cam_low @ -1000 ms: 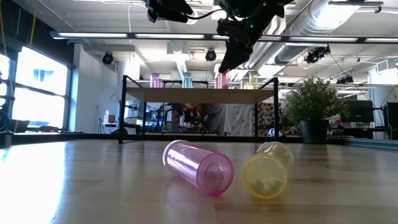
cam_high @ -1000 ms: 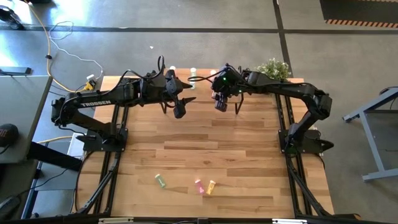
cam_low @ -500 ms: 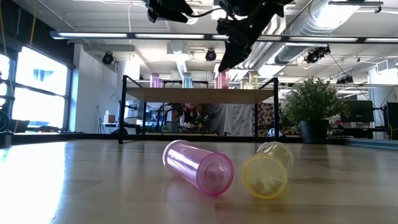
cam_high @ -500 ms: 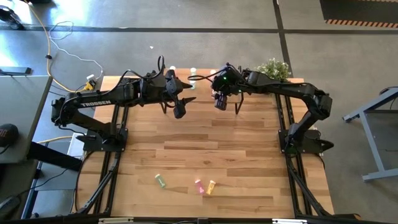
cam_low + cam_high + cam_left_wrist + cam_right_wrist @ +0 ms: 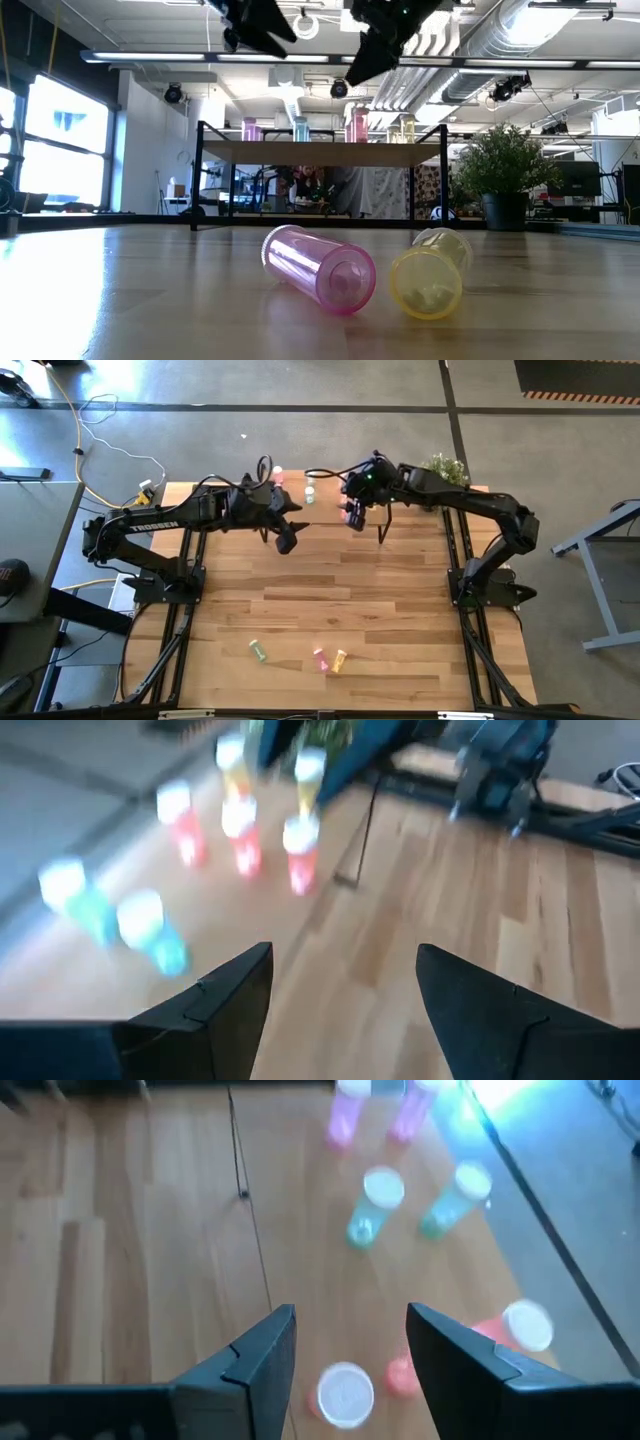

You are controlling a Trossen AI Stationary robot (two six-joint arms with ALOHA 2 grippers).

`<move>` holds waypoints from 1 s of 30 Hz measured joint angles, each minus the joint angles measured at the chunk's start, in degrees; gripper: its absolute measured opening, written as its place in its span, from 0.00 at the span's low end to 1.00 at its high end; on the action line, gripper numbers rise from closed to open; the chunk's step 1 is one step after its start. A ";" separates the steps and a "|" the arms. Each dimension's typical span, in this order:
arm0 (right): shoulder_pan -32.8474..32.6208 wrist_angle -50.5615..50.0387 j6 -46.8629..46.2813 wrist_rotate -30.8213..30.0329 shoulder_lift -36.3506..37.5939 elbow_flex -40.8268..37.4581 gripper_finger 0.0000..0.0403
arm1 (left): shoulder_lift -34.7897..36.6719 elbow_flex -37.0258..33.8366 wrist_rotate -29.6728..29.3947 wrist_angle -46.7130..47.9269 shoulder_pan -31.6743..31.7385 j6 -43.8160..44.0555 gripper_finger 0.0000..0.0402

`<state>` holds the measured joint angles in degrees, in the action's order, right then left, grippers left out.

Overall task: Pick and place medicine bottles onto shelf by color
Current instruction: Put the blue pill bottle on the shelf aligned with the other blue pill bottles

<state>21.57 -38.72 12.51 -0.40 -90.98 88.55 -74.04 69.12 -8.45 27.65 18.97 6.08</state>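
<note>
The shelf (image 5: 320, 152) stands at the table's far edge, and several small bottles stand upright on it: pink (image 5: 250, 128), green (image 5: 300, 128), red (image 5: 357, 124) and yellow (image 5: 407, 127). My right gripper (image 5: 350, 1320) hovers open and empty above the shelf (image 5: 352, 518), over red bottles (image 5: 345, 1395) with green ones (image 5: 370, 1205) beyond. My left gripper (image 5: 345, 960) is open and empty too, in the air just near of the shelf (image 5: 286, 542), facing red bottles (image 5: 300, 855). Near the front edge, a pink bottle (image 5: 318, 268), a yellow bottle (image 5: 428, 275) and a green bottle (image 5: 259, 650) lie on their sides.
A potted plant (image 5: 440, 468) stands at the table's far right corner, beside the shelf. The shelf's thin black legs (image 5: 198, 175) reach down to the tabletop. Bare wood planks (image 5: 330, 590) lie between the shelf and the three lying bottles.
My right gripper has risen from just above the red bottle on the shelf and shifted slightly toward the far edge. My left gripper has swung a little toward the table's left and dipped slightly. The bottles have stayed where they were.
</note>
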 joint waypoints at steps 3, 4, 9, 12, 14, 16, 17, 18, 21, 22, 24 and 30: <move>-0.66 -0.54 0.02 0.06 0.00 2.66 0.45 | 0.00 0.00 -0.11 5.53 -1.14 7.92 0.59; -0.75 -1.13 0.08 0.10 0.02 3.60 0.45 | 0.00 0.00 -0.11 7.27 -1.78 10.60 0.59; -0.73 -2.34 -1.70 0.18 0.04 6.28 0.45 | 0.00 0.00 -1.56 14.49 -6.28 25.75 0.59; -0.70 -2.86 -3.82 0.16 0.04 6.98 0.45 | 0.00 0.00 -3.34 18.08 -10.08 36.48 0.59; -0.73 -3.46 -4.80 0.19 0.04 7.29 0.45 | 0.00 0.00 -4.33 20.28 -12.94 42.87 0.59; -0.98 -4.85 -5.11 0.17 0.04 7.78 0.45 | 0.00 0.00 -5.39 22.41 -15.74 48.56 0.59; -1.08 -5.18 -5.13 0.15 0.04 7.97 0.45 | 0.00 0.00 -5.89 23.44 -17.12 51.36 0.59; -1.30 -5.55 -5.25 0.06 0.04 8.21 0.45 | 0.00 0.00 -6.20 24.42 -18.49 54.17 0.59; -1.97 -5.96 -7.26 -0.05 0.04 8.60 0.45 | 0.00 0.00 -6.29 26.82 -22.34 62.61 0.59; -2.24 -6.00 -8.01 -0.05 0.04 8.86 0.45 | 0.00 0.00 -6.28 27.21 -23.74 65.38 0.59; -2.80 -5.83 -9.72 -0.05 0.04 9.17 0.45 | -0.05 0.00 -6.32 27.31 -26.58 70.36 0.59; -4.85 -6.11 -11.20 -0.05 0.04 9.27 0.45 | -2.49 0.02 -6.98 28.15 -36.25 85.41 0.59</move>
<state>16.72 -44.83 1.31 -0.45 -90.94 97.82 -76.53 69.14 -15.43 55.81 -17.28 91.48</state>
